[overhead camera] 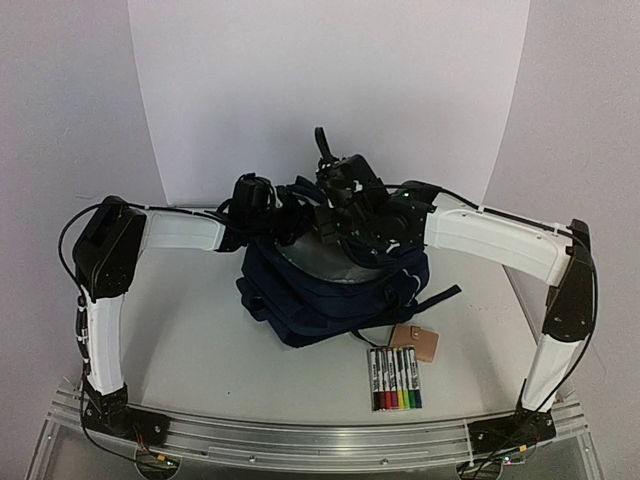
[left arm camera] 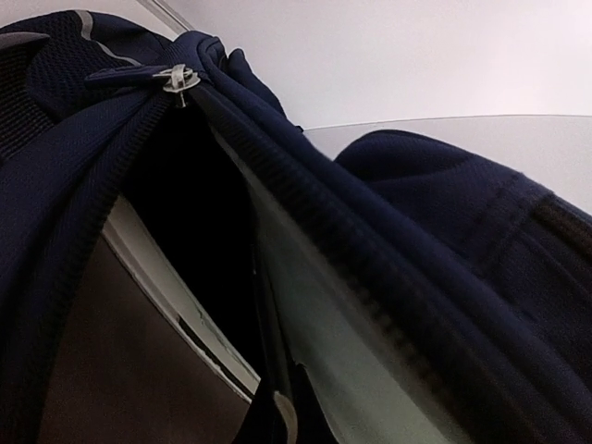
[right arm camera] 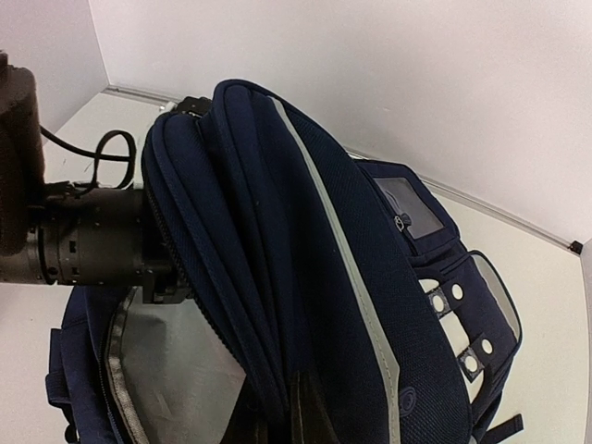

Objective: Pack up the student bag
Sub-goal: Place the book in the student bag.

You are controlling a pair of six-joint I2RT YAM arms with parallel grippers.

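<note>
Backpack (overhead camera: pixel 330 300): navy blue all over, with a fine mesh weave on its outer panels.
Piping (right arm camera: pixel 342 240): one thin pale grey-white stripe along the backpack's front panel.
Lining (right arm camera: pixel 176 361): silvery grey, plain, inside the backpack's open mouth.
Zip pull (left arm camera: pixel 178 81): dull silver-grey, at the top of the backpack's zip.
Strap panel (right arm camera: pixel 462 324): grey with dark edging and white round dots, on the backpack's side.
Markers (overhead camera: pixel 396 379): dark with white labels; lower ends dark, red, yellow, green and blue. They lie just in front of the backpack.
Wallet (overhead camera: pixel 418 343): tan-brown, with a round snap, between the markers and the backpack.
Table (overhead camera: pixel 200 340): off-white, plain, under the backpack.
Backdrop (overhead camera: pixel 320 80): white, plain, behind the backpack.
</note>
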